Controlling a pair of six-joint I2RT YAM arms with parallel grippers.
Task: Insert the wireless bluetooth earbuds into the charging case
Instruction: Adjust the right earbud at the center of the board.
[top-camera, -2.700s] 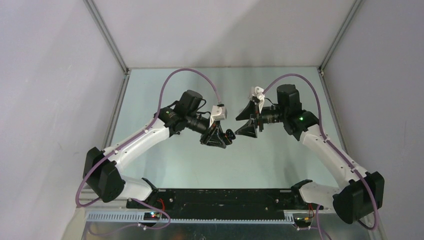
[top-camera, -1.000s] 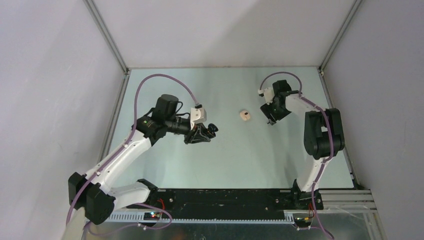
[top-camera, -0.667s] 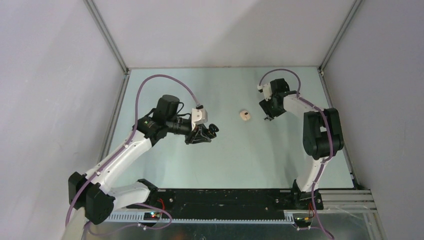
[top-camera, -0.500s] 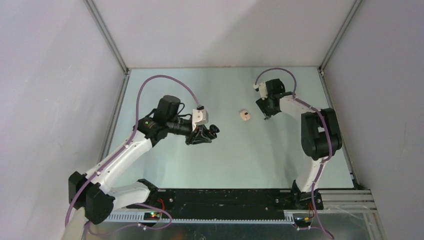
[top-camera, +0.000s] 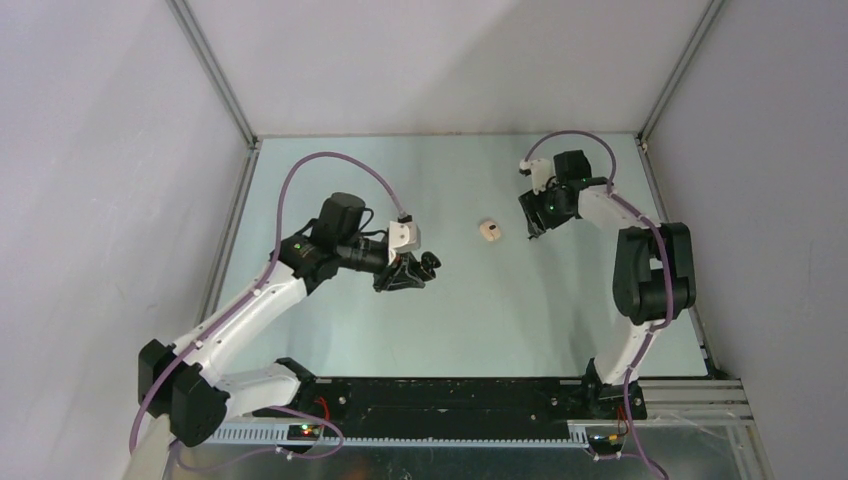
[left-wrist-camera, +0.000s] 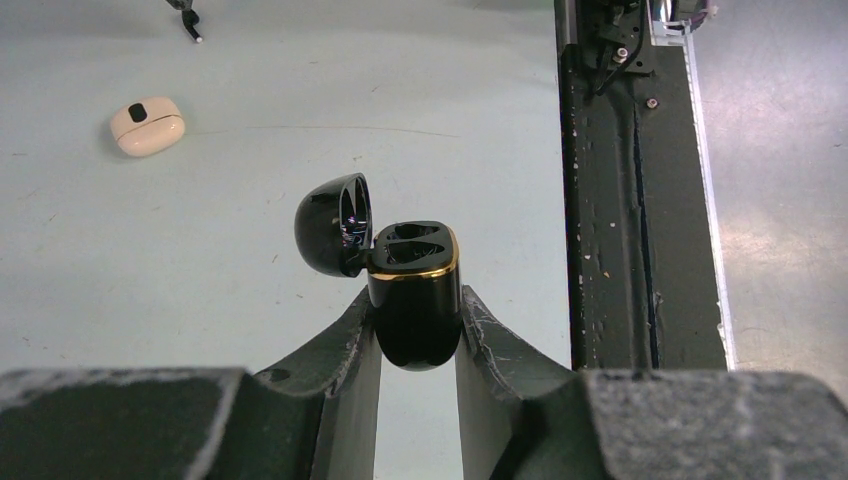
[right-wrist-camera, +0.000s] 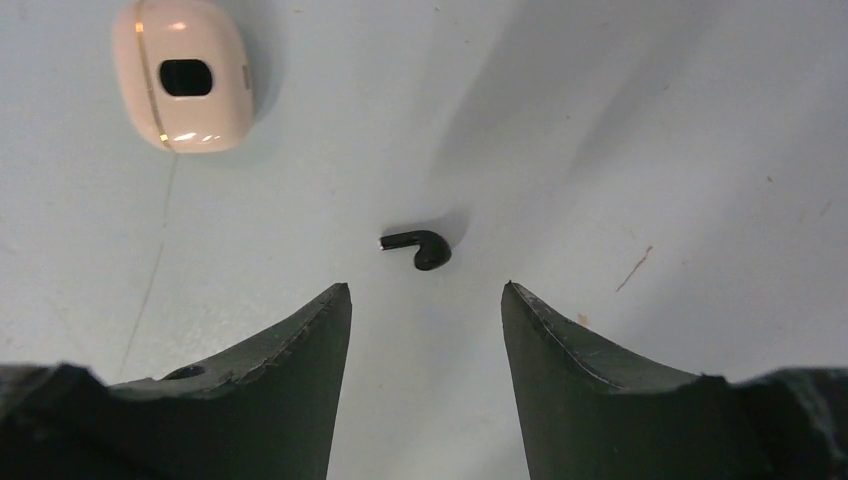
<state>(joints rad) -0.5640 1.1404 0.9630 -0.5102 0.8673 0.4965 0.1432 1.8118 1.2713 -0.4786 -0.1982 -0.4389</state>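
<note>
My left gripper (left-wrist-camera: 415, 296) is shut on a glossy black charging case (left-wrist-camera: 412, 300) with a gold rim. Its lid (left-wrist-camera: 333, 225) hangs open to the left and the two sockets look empty. In the top view the left gripper (top-camera: 420, 270) holds the case above the table, left of centre. My right gripper (right-wrist-camera: 425, 290) is open, low over the table, with one black earbud (right-wrist-camera: 420, 247) lying just beyond its fingertips. In the top view the right gripper (top-camera: 533, 226) is at the back right. No other earbuds show.
A closed cream case (top-camera: 490, 231) lies on the table between the arms; it also shows in the right wrist view (right-wrist-camera: 182, 87) and the left wrist view (left-wrist-camera: 147, 125). A black base rail (left-wrist-camera: 620, 200) runs along the near edge. Walls enclose the table.
The arms, close together at mid-table 2.7 s ago, have parted. Over the last second the right wrist turned near the cream case; the left gripper drifted slightly right, still holding the case.
</note>
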